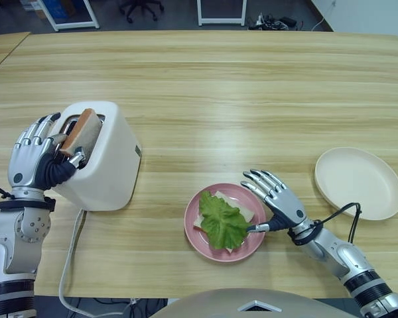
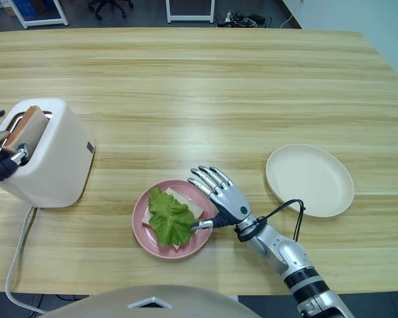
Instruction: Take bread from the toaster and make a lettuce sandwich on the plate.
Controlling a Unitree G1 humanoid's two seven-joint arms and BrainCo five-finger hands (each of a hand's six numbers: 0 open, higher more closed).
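A white toaster (image 1: 106, 159) stands at the left of the table with a slice of bread (image 1: 81, 131) sticking up from its slot. My left hand (image 1: 33, 158) is at the toaster's top, its fingers pinching that slice. A pink plate (image 1: 255, 242) lies near the front edge, holding a slice of bread (image 1: 237, 206) with a green lettuce leaf (image 1: 220, 221) on top. My right hand (image 1: 278, 202) rests open just right of the pink plate, thumb tip touching the leaf's edge.
An empty cream plate (image 1: 358, 182) lies to the right of my right hand. The toaster's white cord (image 1: 69, 262) runs down over the front table edge. Chair and table legs stand on the floor beyond the far edge.
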